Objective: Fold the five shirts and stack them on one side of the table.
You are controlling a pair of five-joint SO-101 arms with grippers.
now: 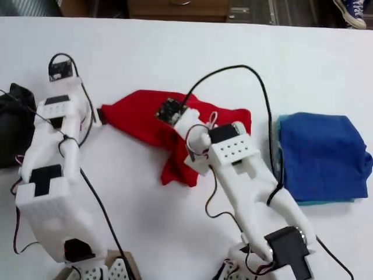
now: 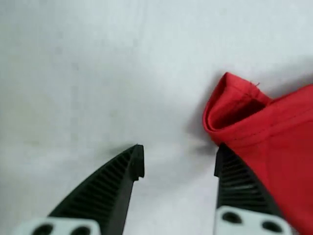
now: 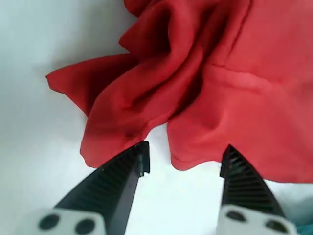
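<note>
Lying crumpled mid-table, the red shirt (image 1: 140, 119) has its hem just ahead of the right gripper (image 3: 185, 159) and a cuff (image 2: 230, 105) beside the left gripper (image 2: 178, 161). Both jaws gape wide, empty. From above, a folded blue shirt (image 1: 320, 154) lies beside the right arm.

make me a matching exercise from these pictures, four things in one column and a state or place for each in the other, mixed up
Things:
1. red shirt
2. blue shirt
3. black cloth
4. left gripper

States or places:
a. open, beside a sleeve end
b. folded neatly
c. crumpled in the middle of the table
d. bunched at the table's edge

Pairs: 1-c; 2-b; 3-d; 4-a
</note>
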